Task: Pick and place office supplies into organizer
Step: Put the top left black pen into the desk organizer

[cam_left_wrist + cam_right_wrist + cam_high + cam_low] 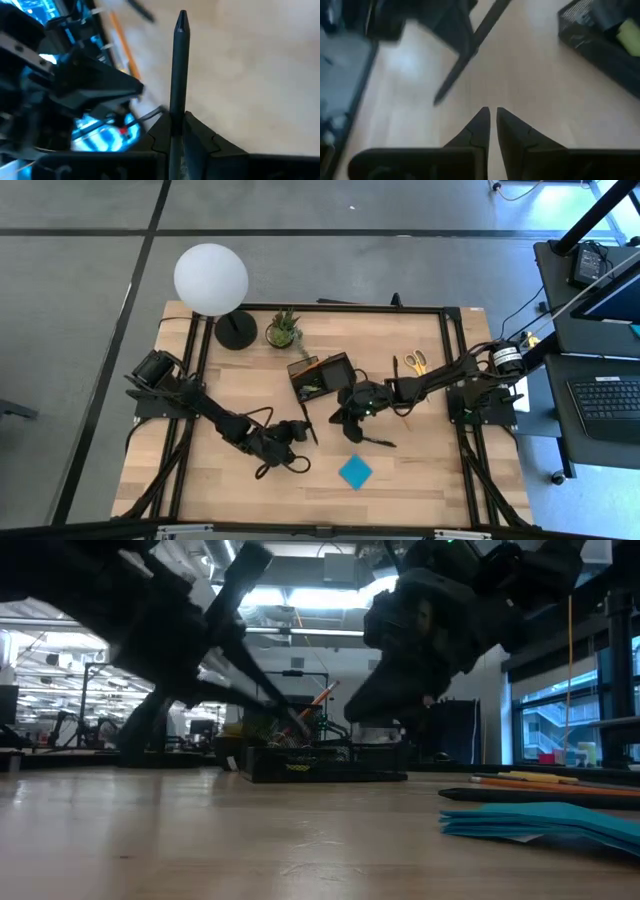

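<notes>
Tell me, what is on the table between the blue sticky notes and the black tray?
In the high view, the right hand hangs over that stretch, between the blue sticky-note pad and the black organizer tray. A black pen lies beside it.

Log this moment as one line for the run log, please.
left gripper: shut on black pen, above table | right gripper: shut, empty, near organizer | sticky-note pad: on table | scissors: on table

sticky-note pad (355,471) before organizer (322,377), scissors (415,362) right
</notes>
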Controlling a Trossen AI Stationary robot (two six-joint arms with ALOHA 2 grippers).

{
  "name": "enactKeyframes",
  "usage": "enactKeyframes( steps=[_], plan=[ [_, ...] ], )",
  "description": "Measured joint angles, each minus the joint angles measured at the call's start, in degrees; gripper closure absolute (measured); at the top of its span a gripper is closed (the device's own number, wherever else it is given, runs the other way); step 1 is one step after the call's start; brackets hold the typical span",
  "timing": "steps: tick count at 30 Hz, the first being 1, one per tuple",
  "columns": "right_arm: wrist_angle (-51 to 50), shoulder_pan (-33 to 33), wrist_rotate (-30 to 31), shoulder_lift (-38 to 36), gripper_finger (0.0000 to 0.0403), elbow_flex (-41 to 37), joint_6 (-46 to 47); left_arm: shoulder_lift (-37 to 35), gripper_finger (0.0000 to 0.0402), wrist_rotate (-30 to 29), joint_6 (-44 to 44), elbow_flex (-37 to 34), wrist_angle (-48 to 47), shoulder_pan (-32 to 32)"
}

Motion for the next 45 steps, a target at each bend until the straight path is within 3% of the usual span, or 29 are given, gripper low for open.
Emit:
enactKeyframes(
  steps=[6, 10, 20, 27, 45],
  plan=[
    [2.7, -1.4, -0.2, 0.0, 0.0365, 0.0, 1.7, -0.1, 0.0378, -3.7, 10.8, 1.5, 0.0, 0.4],
    [5.3, -2.5, -1.2, 0.0, 0.0350, 0.0, 1.7, -0.1, 0.0378, -3.6, 12.5, 1.5, 0.0, 0.7],
    [7.3, -4.2, -1.6, 0.0, 0.0241, 0.0, 0.6, -0.1, 0.0378, -3.4, 13.0, 1.5, 0.0, 0.7],
    [16.4, -4.2, -1.5, 0.0, 0.0180, 0.0, 2.8, -0.1, 0.0378, -3.2, 15.2, 1.5, 0.8, 0.8],
    [19.7, -4.1, 1.7, 0.0, 0.0185, 0.0, 1.4, -0.2, 0.0378, 0.0, 21.8, 1.6, 9.9, 0.9]
  ],
)
